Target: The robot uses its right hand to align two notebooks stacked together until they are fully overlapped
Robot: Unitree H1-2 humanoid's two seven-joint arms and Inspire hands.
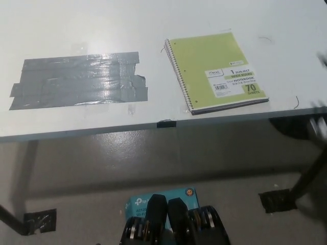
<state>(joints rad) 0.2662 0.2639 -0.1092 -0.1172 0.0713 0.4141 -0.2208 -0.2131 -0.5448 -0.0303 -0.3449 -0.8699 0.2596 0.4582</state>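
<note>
A green spiral notebook (217, 71) lies flat on the white table (153, 30), near its front edge at the right. Its wire binding runs down the left side and a white label sits on the lower part of the cover. Only a thin darker edge of something beneath shows along its bottom side, so the stack reads as one outline. No hand touches it. Neither the white left hand nor the black right hand can be made out. Only a faint motion blur (319, 125) shows at the right border.
A wide patch of grey duct tape (79, 80) covers the table's left part. A small black clip (166, 123) sits on the front edge (76, 133). On the floor below are a blue box (161, 200), a tape patch (38, 222) and a black table foot (278, 200).
</note>
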